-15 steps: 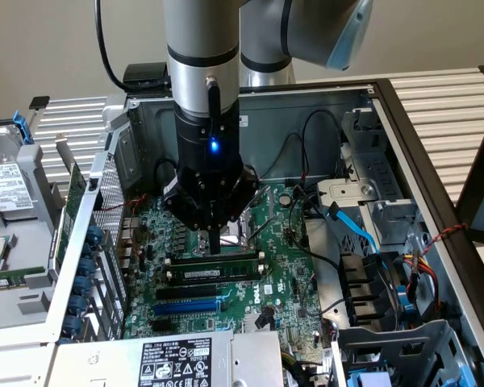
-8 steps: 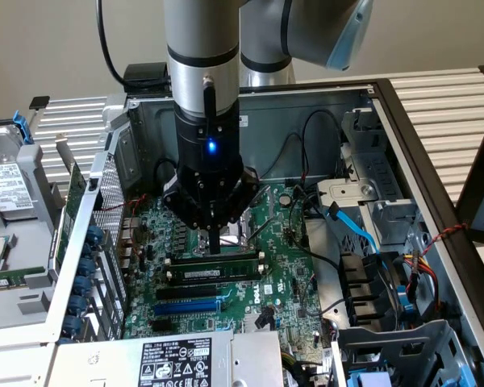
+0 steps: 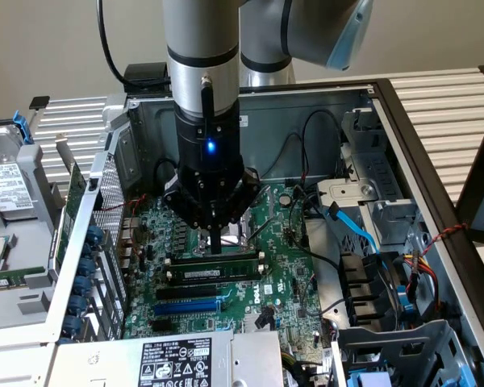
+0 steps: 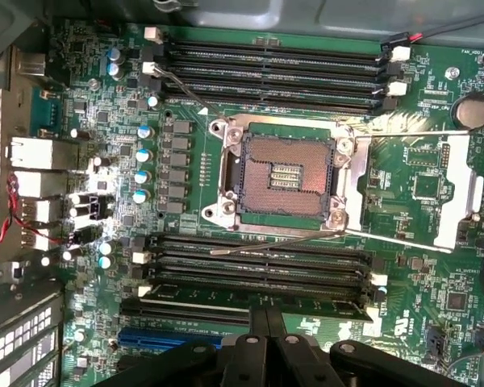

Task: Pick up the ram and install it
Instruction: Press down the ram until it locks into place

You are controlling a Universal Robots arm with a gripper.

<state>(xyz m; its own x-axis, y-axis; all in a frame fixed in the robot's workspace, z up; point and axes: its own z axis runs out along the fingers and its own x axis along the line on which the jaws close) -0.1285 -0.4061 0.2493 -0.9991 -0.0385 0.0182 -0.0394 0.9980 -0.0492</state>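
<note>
The ram [image 3: 226, 272] is a long green stick with a small white label. It stands on edge in one of the long black slots on the motherboard, level along its length. In the wrist view the ram [image 4: 323, 305] runs across just beyond my fingers. My gripper [image 3: 216, 247] hangs straight down over the stick's middle, jaws shut together with nothing between them. The fingertips [image 4: 266, 316] sit at the ram's top edge; I cannot tell whether they touch it.
The open CPU socket [image 4: 284, 173] lies just behind the ram, with its lever wire [image 4: 274, 244] across the board. More black slots [image 4: 266, 68] lie past the socket. A blue slot [image 3: 189, 307] runs beside the ram. The case walls [image 3: 89, 210], blue cable [image 3: 348, 223] and power supply [image 3: 173, 360] surround the board.
</note>
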